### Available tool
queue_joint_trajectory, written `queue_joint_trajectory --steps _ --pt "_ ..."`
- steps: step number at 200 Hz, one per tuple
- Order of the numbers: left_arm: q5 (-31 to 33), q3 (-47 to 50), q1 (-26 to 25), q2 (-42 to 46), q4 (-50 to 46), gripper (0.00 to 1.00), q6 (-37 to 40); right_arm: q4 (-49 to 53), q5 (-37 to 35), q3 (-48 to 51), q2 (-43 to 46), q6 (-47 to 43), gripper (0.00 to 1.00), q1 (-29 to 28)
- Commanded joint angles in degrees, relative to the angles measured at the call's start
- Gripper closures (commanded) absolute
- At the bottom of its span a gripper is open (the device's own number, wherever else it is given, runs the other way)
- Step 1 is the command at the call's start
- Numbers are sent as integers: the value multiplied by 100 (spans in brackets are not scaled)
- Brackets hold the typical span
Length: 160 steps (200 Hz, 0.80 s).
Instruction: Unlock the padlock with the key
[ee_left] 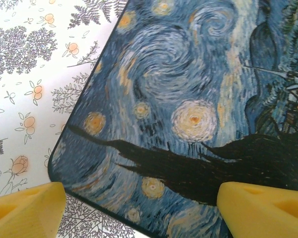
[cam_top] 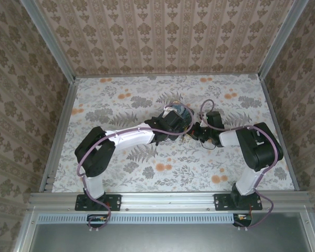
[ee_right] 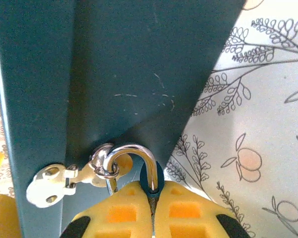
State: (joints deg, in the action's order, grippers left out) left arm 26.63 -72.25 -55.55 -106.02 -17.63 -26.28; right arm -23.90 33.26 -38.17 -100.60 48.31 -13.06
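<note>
A table (cam_top: 121, 176) with a white surface printed with grey ferns and orange blossoms, set between walls (cam_top: 168, 31) papered in beige and brown damask stripes. The box (ee_left: 188, 99) has a lid of swirling blues, pale yellow stars and a black tree shape. Its side is plain dark teal, with a silver hasp (ee_right: 54, 181). The padlock (ee_right: 152, 177) has a dark blue-teal body and a shiny silver shackle (ee_right: 134, 148). The left gripper (ee_left: 141, 210) and the right gripper (ee_right: 152, 193) have bright yellow pads (ee_left: 25, 210). The arms (cam_top: 134, 137) are white and black, with lilac cables (cam_top: 115, 135).

No readable text or labels appear anywhere.
</note>
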Motion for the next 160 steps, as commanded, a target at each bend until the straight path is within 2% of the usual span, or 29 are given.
queue_joint_trajectory --steps 1,34,70,113,144,160 --pt "-507 299 -82 -538 -1103 7 350 1156 -72 -438 -214 -486 100 127" --pt "-595 273 -85 -634 -1076 7 359 2307 -259 -1033 -253 -942 100 275" --pt "-624 264 -79 -671 -1085 8 377 3015 -376 -1523 -310 -1254 100 495" --pt "-623 280 -87 -683 -1080 8 350 3062 -292 -1670 -352 -1282 100 540" --pt "-658 281 -75 -734 -1050 8 370 2622 -95 -1544 -240 -1133 100 602" --pt "-661 262 -74 -771 -1058 8 387 3083 124 -1947 -399 -1368 100 595"
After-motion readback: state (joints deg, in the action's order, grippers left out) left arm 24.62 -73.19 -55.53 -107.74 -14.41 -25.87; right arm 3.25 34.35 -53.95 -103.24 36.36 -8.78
